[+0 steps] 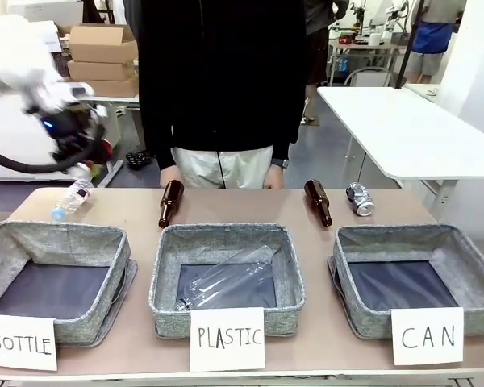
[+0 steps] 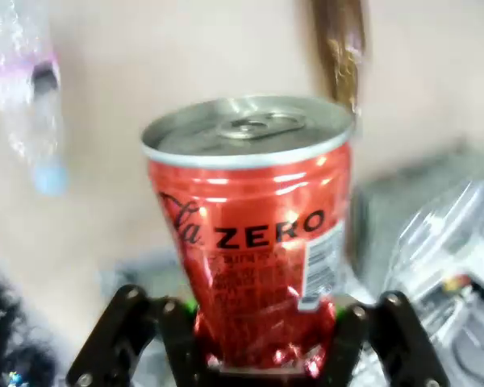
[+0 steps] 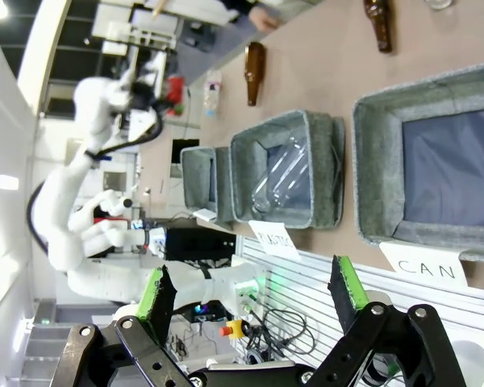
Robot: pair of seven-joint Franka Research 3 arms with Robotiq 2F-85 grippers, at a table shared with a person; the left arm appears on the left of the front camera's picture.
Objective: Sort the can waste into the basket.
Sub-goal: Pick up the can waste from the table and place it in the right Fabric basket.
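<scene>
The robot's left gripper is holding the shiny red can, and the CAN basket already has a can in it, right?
Not quite. The left gripper does hold the red can, but the front view shows the CAN basket empty; the silver can lies on the table behind it.

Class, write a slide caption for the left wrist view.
Left hand grips a shiny red metal drink can by its base.

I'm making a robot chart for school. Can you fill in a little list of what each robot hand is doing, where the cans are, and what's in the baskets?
Left gripper: shut on the red can, raised above the table's far left
Right gripper: open, holding nothing
Silver can: lying on the table behind the CAN basket
CAN basket: no cans inside yet
PLASTIC basket: holds one clear bottle
BOTTLE basket: nothing inside
Brown bottles: lying on the table
</scene>
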